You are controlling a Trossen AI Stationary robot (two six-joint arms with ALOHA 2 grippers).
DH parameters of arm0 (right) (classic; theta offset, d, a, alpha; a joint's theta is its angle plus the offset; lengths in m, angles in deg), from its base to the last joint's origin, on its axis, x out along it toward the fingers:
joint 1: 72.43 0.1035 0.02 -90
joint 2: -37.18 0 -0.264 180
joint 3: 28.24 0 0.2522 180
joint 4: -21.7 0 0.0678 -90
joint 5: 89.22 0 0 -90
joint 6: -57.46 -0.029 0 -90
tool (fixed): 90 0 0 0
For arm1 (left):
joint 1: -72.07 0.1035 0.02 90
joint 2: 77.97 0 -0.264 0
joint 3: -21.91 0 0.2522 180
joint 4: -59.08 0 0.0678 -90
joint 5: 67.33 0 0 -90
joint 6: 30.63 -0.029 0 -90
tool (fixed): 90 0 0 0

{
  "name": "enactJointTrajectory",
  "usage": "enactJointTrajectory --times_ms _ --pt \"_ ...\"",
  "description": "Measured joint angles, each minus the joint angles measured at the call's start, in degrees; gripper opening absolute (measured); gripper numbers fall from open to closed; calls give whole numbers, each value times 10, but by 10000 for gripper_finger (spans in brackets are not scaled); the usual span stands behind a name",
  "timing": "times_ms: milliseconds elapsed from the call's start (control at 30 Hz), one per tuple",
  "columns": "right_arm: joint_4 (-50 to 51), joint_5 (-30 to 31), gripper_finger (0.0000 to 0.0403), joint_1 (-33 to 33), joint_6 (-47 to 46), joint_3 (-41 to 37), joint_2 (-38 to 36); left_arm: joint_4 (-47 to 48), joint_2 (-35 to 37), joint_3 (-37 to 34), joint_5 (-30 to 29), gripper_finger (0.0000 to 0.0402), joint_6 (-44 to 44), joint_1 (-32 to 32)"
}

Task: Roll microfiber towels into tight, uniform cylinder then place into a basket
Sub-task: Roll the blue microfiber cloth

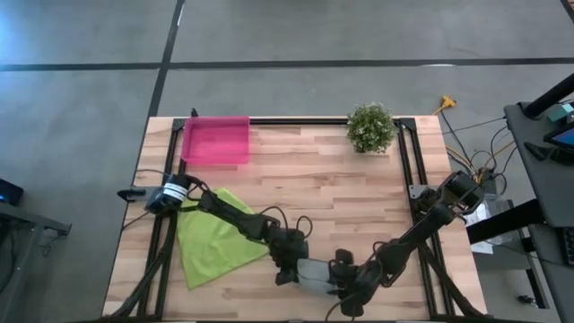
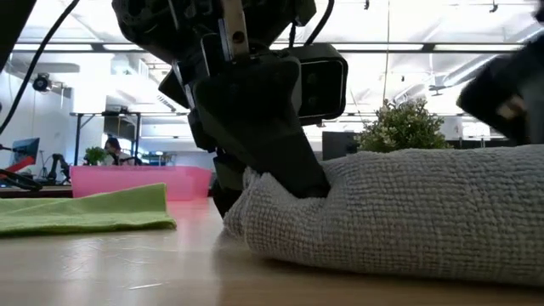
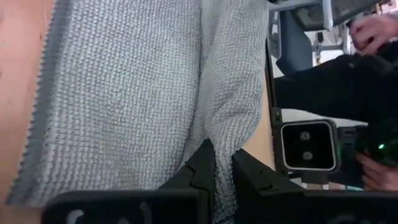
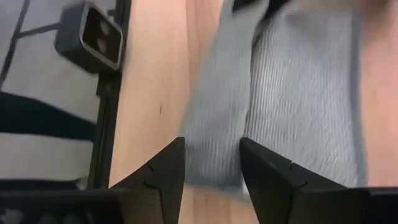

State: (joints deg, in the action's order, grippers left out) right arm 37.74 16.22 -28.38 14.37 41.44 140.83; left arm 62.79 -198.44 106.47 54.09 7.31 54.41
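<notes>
Grey towel point(image 2: 408, 212) is lying near the desk's front edge, left fingers point(image 3: 224, 180) pinching its fold, right fingers point(image 4: 211, 168) spread around its roll.

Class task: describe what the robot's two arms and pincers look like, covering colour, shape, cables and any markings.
Both arms are dark, jointed and slim, with black cables looping along them. The left arm has a white band with dark stripes near its base. The left pincer and the right pincer each have two black, angular, wedge-shaped fingers. A boxy camera sits on each wrist.

Overhead, table-level and two close wrist views, all sharing grey towel point(image 1: 314, 272).
</notes>
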Motion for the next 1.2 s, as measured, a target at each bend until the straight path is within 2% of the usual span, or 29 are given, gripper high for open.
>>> enactJointTrajectory --times_ms 233,400,533,1200 --pt "2 53 152 0 42 30 3 -4 0 0 5 8 19 1" --pt "0 56 169 3 38 20 22 -5 0 0 6 8 22 1" --pt "-45 56 180 3 33 15 24 -4 0 0 6 8 22 1" --pt "-60 52 179 13 9 18 65 -3 1 0 10 8 30 5"
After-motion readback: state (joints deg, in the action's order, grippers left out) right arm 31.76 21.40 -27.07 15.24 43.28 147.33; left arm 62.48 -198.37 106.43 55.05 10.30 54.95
